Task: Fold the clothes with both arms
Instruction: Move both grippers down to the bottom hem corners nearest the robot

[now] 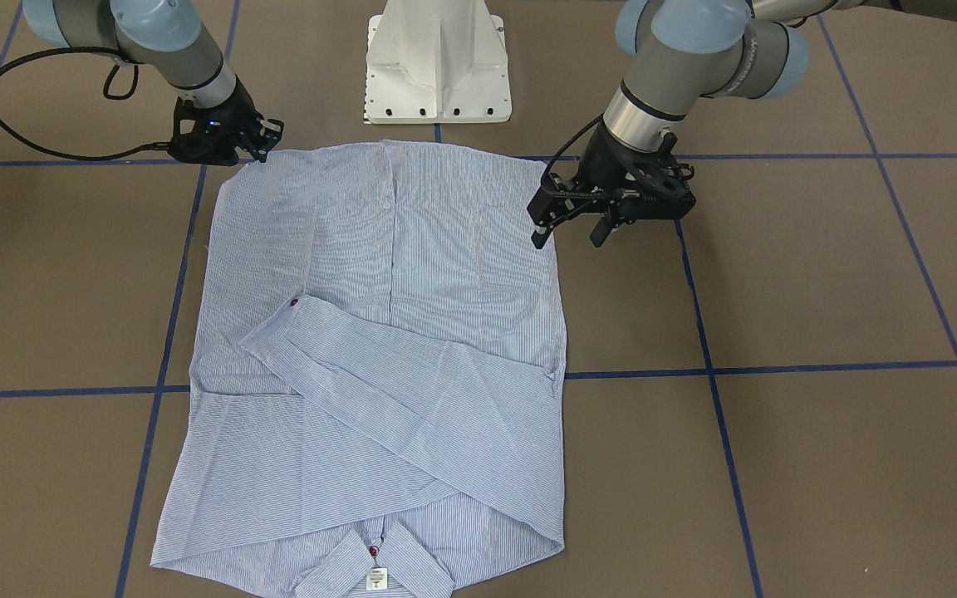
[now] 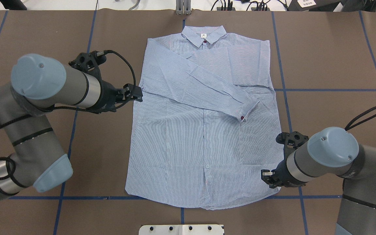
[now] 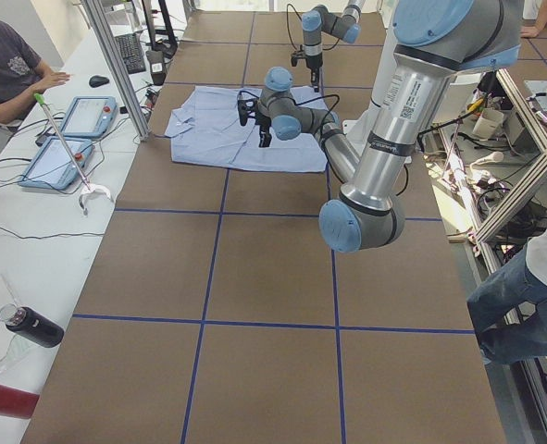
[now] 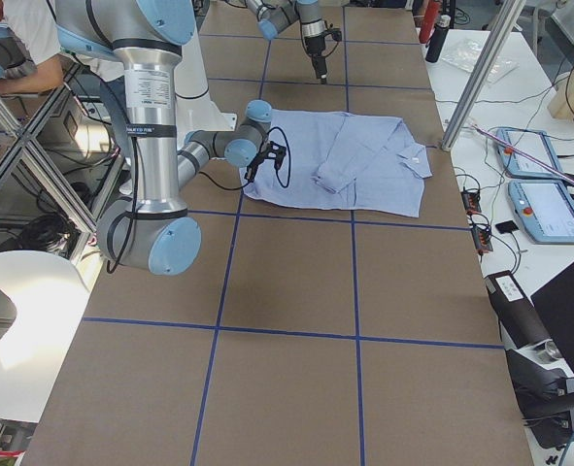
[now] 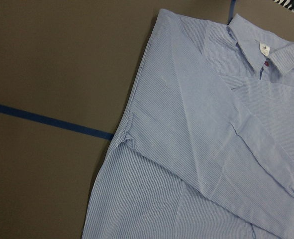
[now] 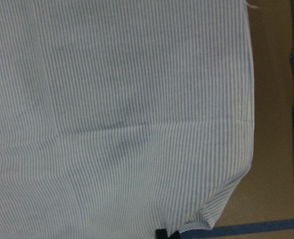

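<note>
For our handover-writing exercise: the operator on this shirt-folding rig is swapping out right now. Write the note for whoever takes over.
Left pincer: open, empty, beside the shirt's side edge on the robot's left.
Right pincer: at the hem corner on the robot's right; shut.
Shirt: flat on the table, buttoned front up, collar away from the robot.
Done: both sleeves folded across the chest.
Left: folding the body.
</note>
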Controlling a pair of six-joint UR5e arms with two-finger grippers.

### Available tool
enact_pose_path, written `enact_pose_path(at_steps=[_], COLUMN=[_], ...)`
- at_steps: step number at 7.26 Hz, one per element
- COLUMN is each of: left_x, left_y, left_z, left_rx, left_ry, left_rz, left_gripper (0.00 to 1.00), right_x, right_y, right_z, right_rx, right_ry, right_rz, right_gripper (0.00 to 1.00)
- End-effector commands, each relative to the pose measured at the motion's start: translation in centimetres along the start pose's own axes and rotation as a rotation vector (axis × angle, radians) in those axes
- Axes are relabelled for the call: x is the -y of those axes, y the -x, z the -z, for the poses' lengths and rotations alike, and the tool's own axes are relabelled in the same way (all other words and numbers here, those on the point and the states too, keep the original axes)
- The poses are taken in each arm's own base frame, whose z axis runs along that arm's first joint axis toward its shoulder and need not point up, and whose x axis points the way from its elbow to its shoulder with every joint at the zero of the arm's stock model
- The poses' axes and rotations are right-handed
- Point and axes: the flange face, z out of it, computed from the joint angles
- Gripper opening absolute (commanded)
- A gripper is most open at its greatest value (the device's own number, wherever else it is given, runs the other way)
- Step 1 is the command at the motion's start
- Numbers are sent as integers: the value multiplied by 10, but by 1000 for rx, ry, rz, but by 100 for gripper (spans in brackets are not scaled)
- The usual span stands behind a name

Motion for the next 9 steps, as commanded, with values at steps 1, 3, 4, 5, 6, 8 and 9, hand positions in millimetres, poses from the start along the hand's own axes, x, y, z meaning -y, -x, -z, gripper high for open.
enact_pose_path(at_steps=[1, 3, 4, 5, 6, 8, 9], left_x=[-97, -162, -171, -173, -180, -187, -191], left_y=[21, 36, 42, 43, 45, 47, 49], left_z=[-35, -65, -72, -73, -78, -81, -82], left_rx=[54, 124, 174, 205, 230, 243, 249], left_ry=[59, 89, 90, 88, 95, 103, 107], left_rz=[66, 103, 99, 106, 108, 103, 100], left_gripper=[99, 99, 98, 96, 92, 85, 78], right_x=[4, 3, 1, 1, 3, 4, 4], right_y=[3, 6, 8, 8, 9, 10, 10], right_z=[15, 23, 29, 31, 34, 35, 35], right_rx=[26, 42, 53, 58, 62, 67, 67], right_ry=[-18, -24, -25, -26, -30, -31, -31], right_rz=[-3, 1, 5, 6, 4, 4, 4], right_gripper=[0, 0, 0, 0, 0, 0, 0])
